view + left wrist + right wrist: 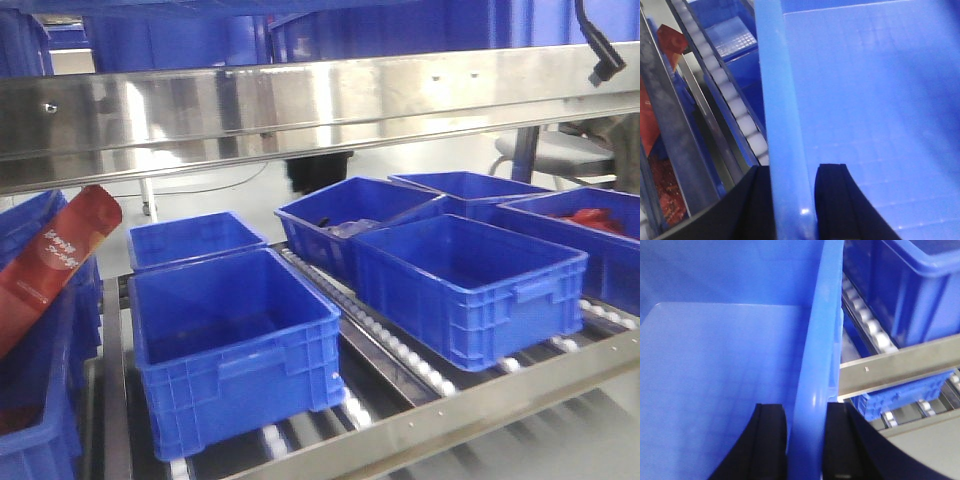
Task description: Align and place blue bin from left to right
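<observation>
Two grips on one blue bin (777, 90), one on each side wall. The left gripper (796, 172) straddles the rim, narrowed to its thickness and pressed on both faces. The right gripper (805, 410) does the same on the opposite rim. The bin is between the arms. Rollers (735, 107) run just beside its left wall, and a steel rail (900, 365) crosses beside its right. Resting or lifted: cannot tell.

Risks, as I judge them: the hold is on the rim only, so uneven travel of the arms could twist it loose or tilt the bin. Its right side could snag that rail or bump the darker bin (910, 285) beyond.

Wrist views show the grips. Front view shows neither arm, only other bins (470, 285) on their lanes and a red packet (55, 265) at left. Which of those bins, if any, is the held one, I cannot tell.
</observation>
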